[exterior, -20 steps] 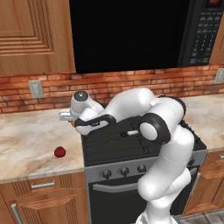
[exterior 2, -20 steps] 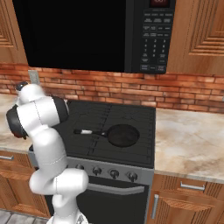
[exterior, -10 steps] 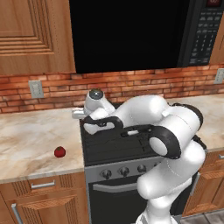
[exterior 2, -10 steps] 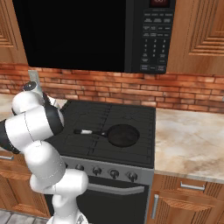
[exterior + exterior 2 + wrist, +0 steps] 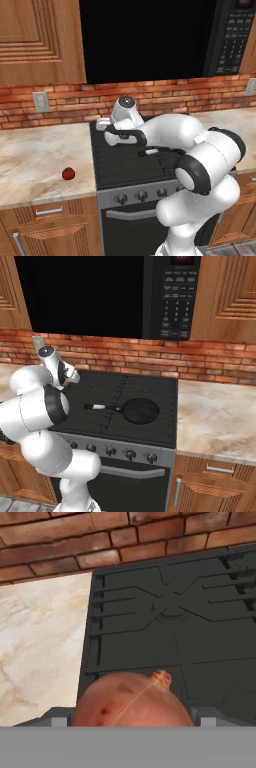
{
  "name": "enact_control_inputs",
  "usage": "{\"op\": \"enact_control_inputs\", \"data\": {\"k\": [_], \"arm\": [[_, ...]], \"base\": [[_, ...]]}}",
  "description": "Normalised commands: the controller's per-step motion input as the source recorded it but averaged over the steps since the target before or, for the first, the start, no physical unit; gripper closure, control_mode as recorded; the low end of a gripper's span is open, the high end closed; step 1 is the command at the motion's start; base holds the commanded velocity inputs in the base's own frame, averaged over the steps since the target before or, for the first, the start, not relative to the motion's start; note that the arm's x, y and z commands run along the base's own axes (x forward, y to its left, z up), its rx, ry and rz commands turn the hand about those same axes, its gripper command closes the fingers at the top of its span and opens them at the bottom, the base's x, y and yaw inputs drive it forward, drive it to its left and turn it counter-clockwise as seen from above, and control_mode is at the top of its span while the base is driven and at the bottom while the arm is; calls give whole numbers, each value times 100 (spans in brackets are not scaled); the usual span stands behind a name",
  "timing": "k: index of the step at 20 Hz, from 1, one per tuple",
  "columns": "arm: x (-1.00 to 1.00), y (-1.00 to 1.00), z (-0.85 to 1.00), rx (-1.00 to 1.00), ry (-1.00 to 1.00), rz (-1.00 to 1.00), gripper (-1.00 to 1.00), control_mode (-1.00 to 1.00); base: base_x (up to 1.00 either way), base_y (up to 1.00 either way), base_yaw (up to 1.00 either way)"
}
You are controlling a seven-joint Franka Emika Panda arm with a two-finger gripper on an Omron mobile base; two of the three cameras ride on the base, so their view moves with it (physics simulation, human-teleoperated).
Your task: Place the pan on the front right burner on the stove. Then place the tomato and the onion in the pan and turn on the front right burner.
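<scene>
The pincer (image 5: 131,724) is clamped on the onion (image 5: 131,702), its jaws spread wide around the pinkish ball, above the left part of the stove (image 5: 130,165) near the back, close to the brick wall (image 5: 100,542). The pan (image 5: 141,410) sits on the front right burner (image 5: 150,421), handle pointing left, its bowl unoccupied. The tomato (image 5: 68,173) lies on the marble bench (image 5: 35,160) left of the stove, near the front edge, well apart from the arm.
</scene>
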Motion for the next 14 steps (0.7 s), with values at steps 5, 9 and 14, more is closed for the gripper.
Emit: {"op": "enact_control_inputs", "data": {"k": [5,9,14], "arm": [[0,-53,9,-2,0,-3,100,-100],[-1,-52,1,-3,0,-3,100,-100],[-6,-50,0,-3,0,-3,100,-100]], "base": [[0,0,0],[0,0,0],[0,0,0]]}}
